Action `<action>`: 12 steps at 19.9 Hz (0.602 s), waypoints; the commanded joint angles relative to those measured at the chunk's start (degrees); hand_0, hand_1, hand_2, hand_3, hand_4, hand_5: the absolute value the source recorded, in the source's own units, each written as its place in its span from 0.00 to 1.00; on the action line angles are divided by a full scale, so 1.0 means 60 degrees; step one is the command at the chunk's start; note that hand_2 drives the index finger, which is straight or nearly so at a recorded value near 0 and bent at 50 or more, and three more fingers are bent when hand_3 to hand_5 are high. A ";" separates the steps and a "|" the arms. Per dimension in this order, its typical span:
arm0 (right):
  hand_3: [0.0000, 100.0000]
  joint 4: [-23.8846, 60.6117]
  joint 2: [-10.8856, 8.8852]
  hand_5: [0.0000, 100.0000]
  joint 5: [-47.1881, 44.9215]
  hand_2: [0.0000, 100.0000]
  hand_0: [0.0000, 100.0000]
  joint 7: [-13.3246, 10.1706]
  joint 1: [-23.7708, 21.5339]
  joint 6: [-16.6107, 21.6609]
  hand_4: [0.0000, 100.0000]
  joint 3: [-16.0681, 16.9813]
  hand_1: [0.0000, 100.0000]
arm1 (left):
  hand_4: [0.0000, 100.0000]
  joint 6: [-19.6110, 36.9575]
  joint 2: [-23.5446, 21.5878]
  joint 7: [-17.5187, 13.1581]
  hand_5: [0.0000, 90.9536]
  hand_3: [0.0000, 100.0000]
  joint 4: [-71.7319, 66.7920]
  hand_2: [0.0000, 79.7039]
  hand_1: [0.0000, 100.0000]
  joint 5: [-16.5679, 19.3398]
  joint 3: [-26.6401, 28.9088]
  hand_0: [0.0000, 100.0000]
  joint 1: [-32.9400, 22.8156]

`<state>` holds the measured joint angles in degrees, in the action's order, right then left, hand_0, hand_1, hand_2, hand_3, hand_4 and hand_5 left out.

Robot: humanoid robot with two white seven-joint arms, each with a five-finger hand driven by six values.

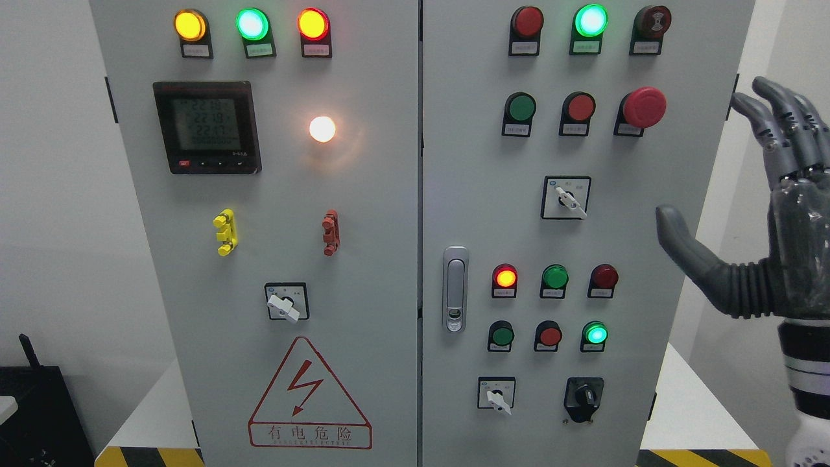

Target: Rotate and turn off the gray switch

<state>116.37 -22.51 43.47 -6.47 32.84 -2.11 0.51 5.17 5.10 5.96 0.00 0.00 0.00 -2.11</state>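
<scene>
Right hand (765, 214) at right edge of frame, fingers spread, off cabinet's side, nothing in grasp. Bare panel strip between it and upper gray switch (566, 198) at centre right: open lane. Red mushroom button (643, 107) protrudes above that lane; lamp row (555, 277) sits below. Door handle (455, 288) protrudes further left, mid frame.

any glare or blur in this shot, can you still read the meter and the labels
Head view: the white lamp blooms and casts a warm halo on the left door; the meter digits are faint and soft; small button labels are too blurred to read; the right hand, open, looks sharp at the frame's right edge.
</scene>
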 commanded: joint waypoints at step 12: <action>0.06 -0.0060 0.0001 0.00 -0.0038 0.10 0.31 -0.0021 -0.0010 -0.0219 0.00 0.0091 0.43 | 0.00 0.0003 0.0000 0.0061 0.00 0.00 -0.0220 0.00 0.39 0.0073 0.0308 0.12 0.0001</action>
<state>116.19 -22.61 43.33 -6.46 32.87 -2.75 0.18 5.04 5.10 6.28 0.00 0.00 0.00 -2.11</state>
